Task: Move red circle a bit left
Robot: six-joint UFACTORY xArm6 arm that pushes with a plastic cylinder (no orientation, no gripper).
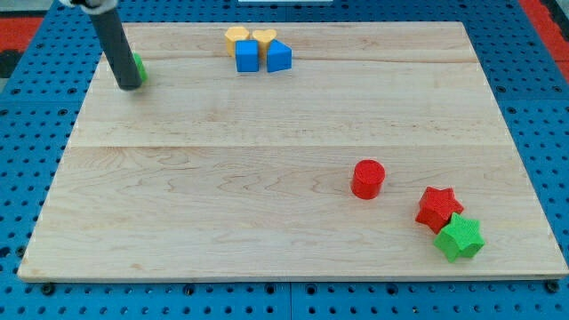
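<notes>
The red circle point(367, 179) stands on the wooden board at the view's lower right. My tip point(128, 86) is far off at the view's upper left, right against a green block point(140, 68) that the rod partly hides. A red star point(437, 208) lies to the lower right of the red circle, with a green star point(460, 237) touching it below.
Near the view's top middle sit two yellow blocks, one a hexagon point(236, 36) and one a heart point(264, 37), with a blue cube point(246, 56) and another blue block point(278, 56) just below them. The board point(222, 196) lies on a blue pegboard.
</notes>
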